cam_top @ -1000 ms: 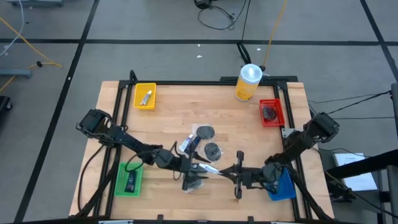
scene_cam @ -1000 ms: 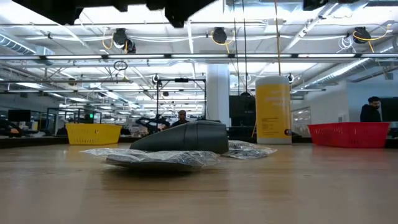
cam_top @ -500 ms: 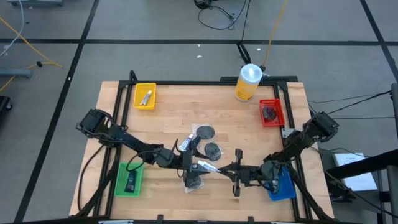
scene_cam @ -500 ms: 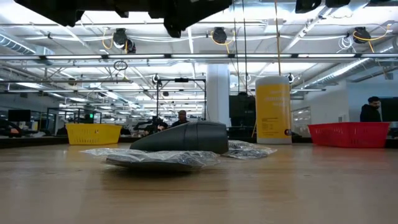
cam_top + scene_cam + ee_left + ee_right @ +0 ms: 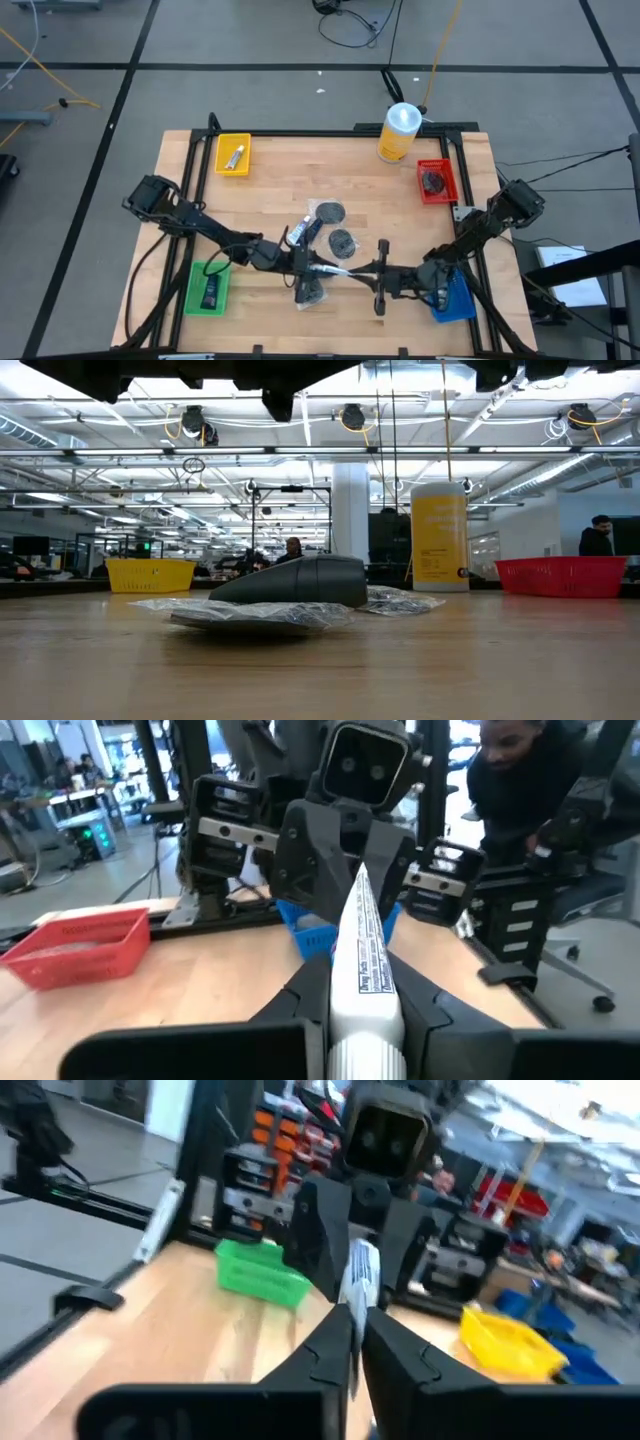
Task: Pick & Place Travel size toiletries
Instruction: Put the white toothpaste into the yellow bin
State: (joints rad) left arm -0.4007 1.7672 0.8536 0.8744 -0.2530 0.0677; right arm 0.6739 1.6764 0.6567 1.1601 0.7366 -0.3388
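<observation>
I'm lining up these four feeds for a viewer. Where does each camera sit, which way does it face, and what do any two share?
High view: overhead, looking straight down on the table; both arms show.
Low view: at tabletop height, looking level past a wrapped disc into the room; only dark arm parts along the top.
Left wrist view: on the left arm, facing the right arm; the left tool grips a white tube.
Right wrist view: on the right arm, facing the left arm; the right tool pinches the tube's other end.
Both wrist views share that tube.

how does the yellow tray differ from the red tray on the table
The yellow plastic tray sits at the table's far left and holds a small white tube. The red plastic tray sits on the right edge and holds a dark wrapped item. Both are small open trays, each with one item.
</observation>
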